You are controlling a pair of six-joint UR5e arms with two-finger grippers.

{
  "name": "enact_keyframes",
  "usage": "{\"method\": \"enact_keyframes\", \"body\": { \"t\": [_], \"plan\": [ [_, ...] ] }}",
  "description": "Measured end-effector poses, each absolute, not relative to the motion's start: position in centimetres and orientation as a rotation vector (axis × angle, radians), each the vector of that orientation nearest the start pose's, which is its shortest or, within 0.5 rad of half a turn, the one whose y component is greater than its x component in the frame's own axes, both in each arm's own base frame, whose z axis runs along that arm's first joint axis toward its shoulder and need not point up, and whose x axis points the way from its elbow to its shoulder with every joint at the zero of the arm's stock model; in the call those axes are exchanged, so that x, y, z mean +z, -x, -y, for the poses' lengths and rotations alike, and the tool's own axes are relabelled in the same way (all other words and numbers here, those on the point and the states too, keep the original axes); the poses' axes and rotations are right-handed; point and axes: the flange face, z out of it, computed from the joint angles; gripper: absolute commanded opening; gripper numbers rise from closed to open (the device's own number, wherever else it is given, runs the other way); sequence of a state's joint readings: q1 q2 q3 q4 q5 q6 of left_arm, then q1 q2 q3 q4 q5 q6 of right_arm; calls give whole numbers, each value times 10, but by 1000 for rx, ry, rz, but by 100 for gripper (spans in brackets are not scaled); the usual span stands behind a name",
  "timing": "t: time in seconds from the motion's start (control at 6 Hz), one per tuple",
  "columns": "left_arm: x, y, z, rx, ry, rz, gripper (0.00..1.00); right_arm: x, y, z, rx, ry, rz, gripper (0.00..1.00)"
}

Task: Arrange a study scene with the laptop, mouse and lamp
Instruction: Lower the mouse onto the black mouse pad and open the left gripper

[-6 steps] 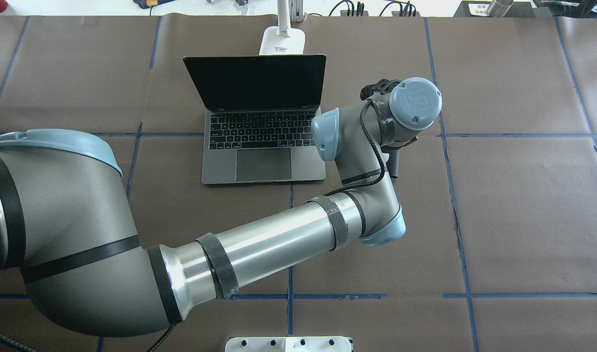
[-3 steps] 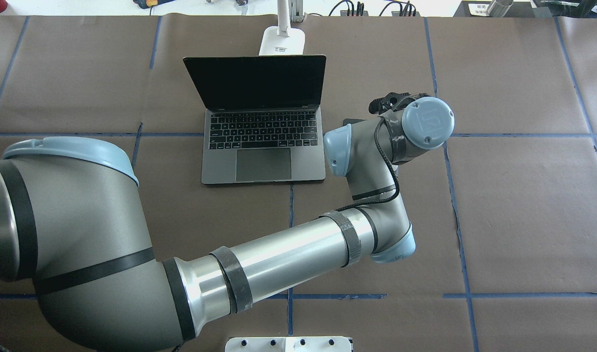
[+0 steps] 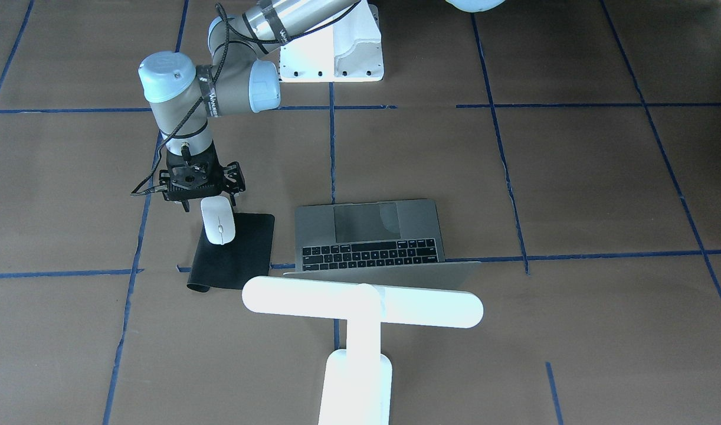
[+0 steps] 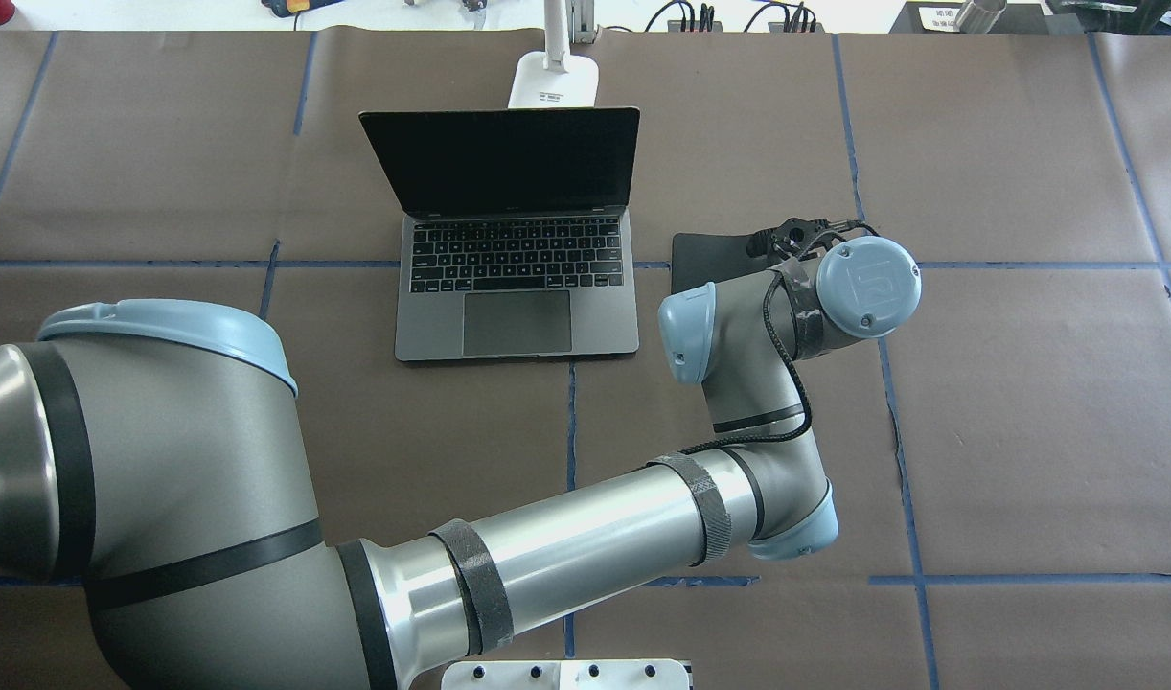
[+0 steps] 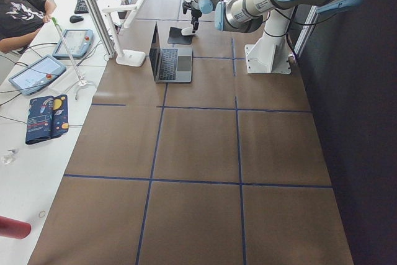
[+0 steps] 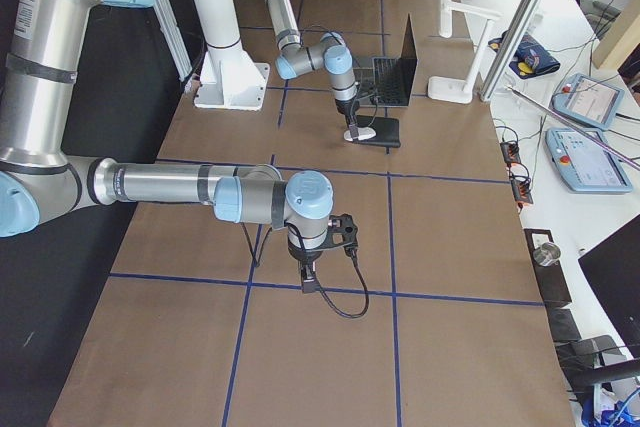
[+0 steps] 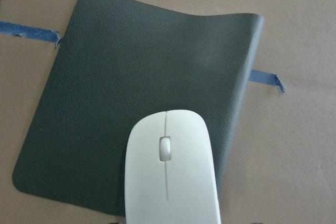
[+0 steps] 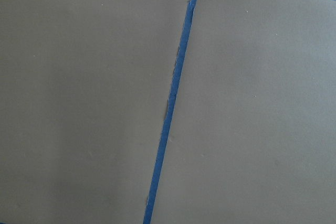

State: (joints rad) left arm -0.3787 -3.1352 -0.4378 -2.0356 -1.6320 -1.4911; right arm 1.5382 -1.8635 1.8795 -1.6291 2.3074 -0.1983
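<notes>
**A:** Where is the mouse [image 3: 218, 220] right now?

**B:** Its front half is over the black mat [image 3: 242, 254], just beside the open laptop [image 3: 369, 236]. Its back end sticks out past the mat edge nearest the robot. The lamp [image 3: 360, 301] stands behind the laptop screen, so those two look placed.

**A:** And the left hand [image 3: 209, 199]?

**B:** It is straight above the mouse's back end, with a finger down each side. I can't tell whether they're pinching it or standing just clear of it. The wrist camera shows only the mouse and the mat, not the fingers.

**A:** What worries you from here?

**B:** Mostly the overhang. If the hand lets go here, I'd expect the mouse to end up half on the mat and half on the counter [image 3: 573, 177], possibly tipped over the edge. If the hand lifts away while a finger is rubbing the side, it could drag or twist the mouse off the mat. The mat's far edge also curls up, so any push could slide or buckle the mat.

**A:** And the right hand [image 6: 308, 283]?

**B:** It is well away, high over bare counter. Only the side camera shows it, so I can't tell whether it's spread or pressed together.
</notes>
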Motion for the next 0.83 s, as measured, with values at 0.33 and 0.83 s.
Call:
{"method": "enact_keyframes", "body": {
  "t": [0.33, 0.83],
  "plan": [
    [-34, -770, 504, -187, -80, -939, 100, 641, -54, 369, -207, -23, 739, 100],
    [-30, -704, 540, -44, 7, -856, 99, 637, -54, 375, -208, -31, 743, 100]
  ]
}}
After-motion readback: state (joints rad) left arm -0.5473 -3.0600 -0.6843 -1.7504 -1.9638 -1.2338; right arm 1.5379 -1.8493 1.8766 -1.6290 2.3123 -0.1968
